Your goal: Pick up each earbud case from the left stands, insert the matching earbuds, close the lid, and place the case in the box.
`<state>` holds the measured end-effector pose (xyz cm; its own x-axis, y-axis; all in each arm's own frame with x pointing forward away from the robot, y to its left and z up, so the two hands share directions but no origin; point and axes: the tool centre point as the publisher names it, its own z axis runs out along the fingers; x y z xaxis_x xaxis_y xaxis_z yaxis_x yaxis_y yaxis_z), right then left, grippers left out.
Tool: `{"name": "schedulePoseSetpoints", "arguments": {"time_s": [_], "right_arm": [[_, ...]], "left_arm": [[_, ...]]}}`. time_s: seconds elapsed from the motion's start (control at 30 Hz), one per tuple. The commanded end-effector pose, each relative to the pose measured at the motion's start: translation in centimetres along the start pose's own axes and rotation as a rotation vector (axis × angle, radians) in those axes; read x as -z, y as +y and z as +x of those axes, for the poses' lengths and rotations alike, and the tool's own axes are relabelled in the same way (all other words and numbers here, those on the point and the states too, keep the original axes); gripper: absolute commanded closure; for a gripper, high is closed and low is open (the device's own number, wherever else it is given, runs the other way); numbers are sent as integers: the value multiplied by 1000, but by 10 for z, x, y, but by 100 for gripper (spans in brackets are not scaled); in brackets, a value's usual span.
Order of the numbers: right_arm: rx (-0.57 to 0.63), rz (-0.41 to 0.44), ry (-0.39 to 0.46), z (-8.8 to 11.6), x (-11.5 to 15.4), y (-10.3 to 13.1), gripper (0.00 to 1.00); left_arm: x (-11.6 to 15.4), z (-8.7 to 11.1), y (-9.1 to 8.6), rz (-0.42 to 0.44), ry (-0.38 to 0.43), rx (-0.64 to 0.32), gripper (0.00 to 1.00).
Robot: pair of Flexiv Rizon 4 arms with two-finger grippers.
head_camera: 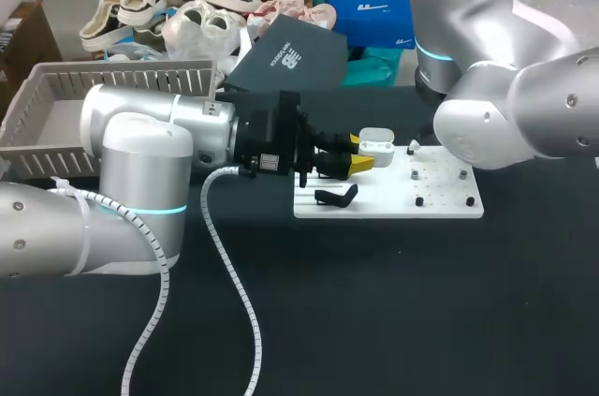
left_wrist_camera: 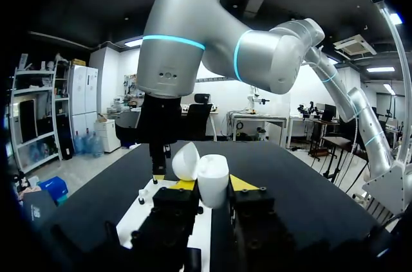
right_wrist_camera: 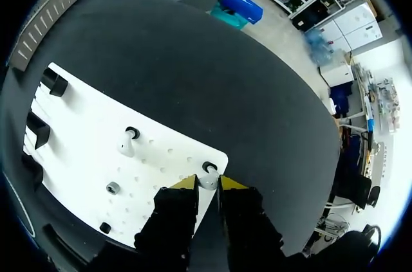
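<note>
My left gripper (head_camera: 360, 158) (left_wrist_camera: 213, 184) is shut on a white earbud case (head_camera: 376, 143) (left_wrist_camera: 213, 182), held upright over the white board (head_camera: 440, 201) with its lid (left_wrist_camera: 186, 160) open. On the board's far corner, my right gripper (right_wrist_camera: 208, 183) is shut on a white earbud (right_wrist_camera: 207, 181) that sits at its black socket. A second earbud (right_wrist_camera: 126, 147) stands in another socket nearby. In the head view my right arm (head_camera: 510, 110) hides its own gripper. The left wrist view shows that gripper (left_wrist_camera: 158, 170) pointing down at the board beside the case.
Black stands (head_camera: 337, 196) (right_wrist_camera: 38, 129) sit on the board's left part, and small empty sockets (right_wrist_camera: 112, 188) dot its right part. A grey basket (head_camera: 56, 87) stands at the back left. A dark shoebox (head_camera: 285, 57) lies at the far edge.
</note>
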<state>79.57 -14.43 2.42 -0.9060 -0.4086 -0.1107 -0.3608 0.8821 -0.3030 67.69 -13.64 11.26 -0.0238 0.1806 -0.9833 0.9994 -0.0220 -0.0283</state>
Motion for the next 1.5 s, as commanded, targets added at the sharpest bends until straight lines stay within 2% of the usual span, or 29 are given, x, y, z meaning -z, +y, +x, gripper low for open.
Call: {"name": "schedulePoseSetpoints", "arguments": {"time_s": [0.03, 0.27, 0.43, 0.63, 0.77, 1.0, 1.17, 1.37, 1.5], "right_arm": [[-6, 8, 3, 1, -1, 0, 100], [-34, 16, -13, 4, 7, -6, 100], [-58, -2, -49, 9, 24, -8, 100], [-65, -30, -118, 21, 57, -6, 100], [-45, -47, -192, 32, 91, 0, 100], [20, -47, -335, 48, 160, 19, 100], [59, -44, -397, 57, 195, 39, 100], [104, -65, -400, 64, 226, 71, 100], [93, -58, -322, 65, 234, 88, 100]], "left_arm": [[-1, 1, 1, 0, -2, -1, 100], [-1, 1, 1, 0, -2, -1, 100], [-1, 1, 1, 0, -2, -1, 100], [-1, 1, 1, 0, -2, -1, 100], [-1, 1, 1, 0, -2, -1, 100], [-1, 1, 1, 0, -2, -1, 100], [-1, 1, 1, 0, -2, -1, 100], [-1, 1, 1, 0, -2, -1, 100], [-1, 1, 1, 0, -2, -1, 100]]}}
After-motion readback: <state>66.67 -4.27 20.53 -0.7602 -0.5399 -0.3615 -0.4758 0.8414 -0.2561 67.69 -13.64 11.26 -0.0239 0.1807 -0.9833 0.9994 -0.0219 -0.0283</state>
